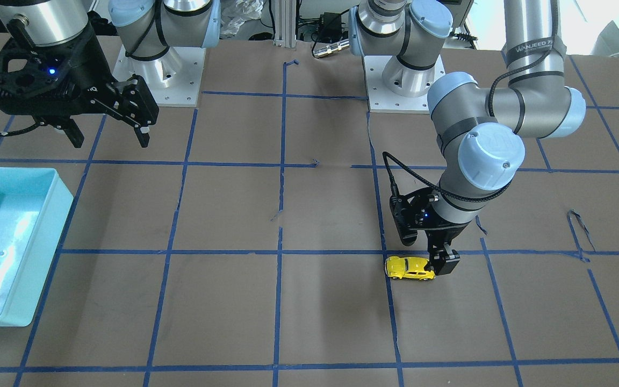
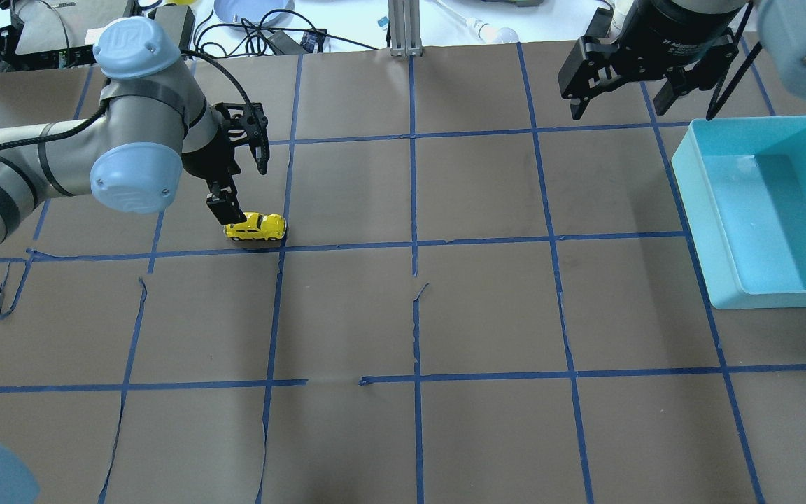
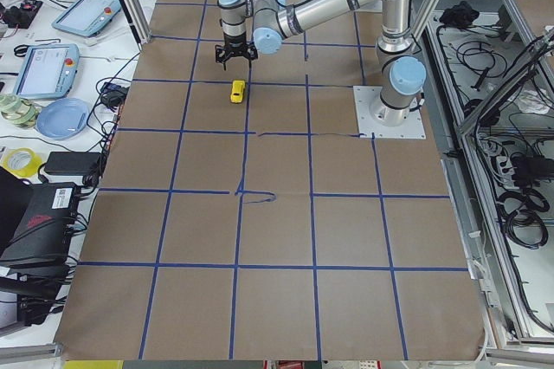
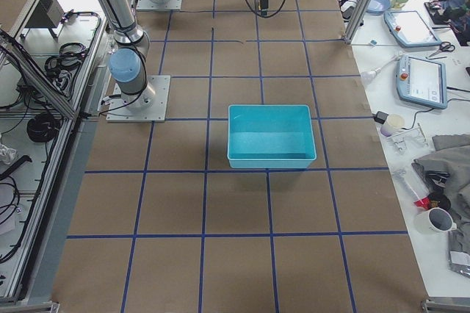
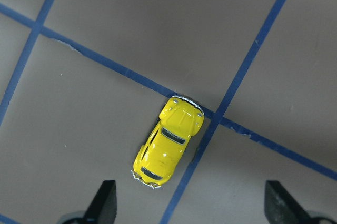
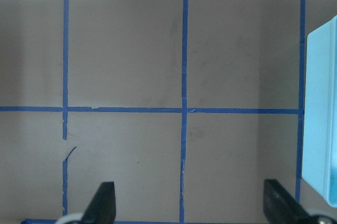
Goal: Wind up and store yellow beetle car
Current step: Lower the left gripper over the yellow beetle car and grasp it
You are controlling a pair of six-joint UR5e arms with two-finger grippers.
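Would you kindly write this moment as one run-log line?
left hand: open, low by yellow beetle car | car: on table, not gripped | right hand: open, raised near teal bin

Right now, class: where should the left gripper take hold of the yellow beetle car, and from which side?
Grip the yellow beetle car across its two door sides, mid-length, from straight above, I'd say. It stands on its wheels; roof and ends are rounded, the flanks flatter and closer together. It lies diagonal to the finger line of the open left gripper, so turn the wrist first.
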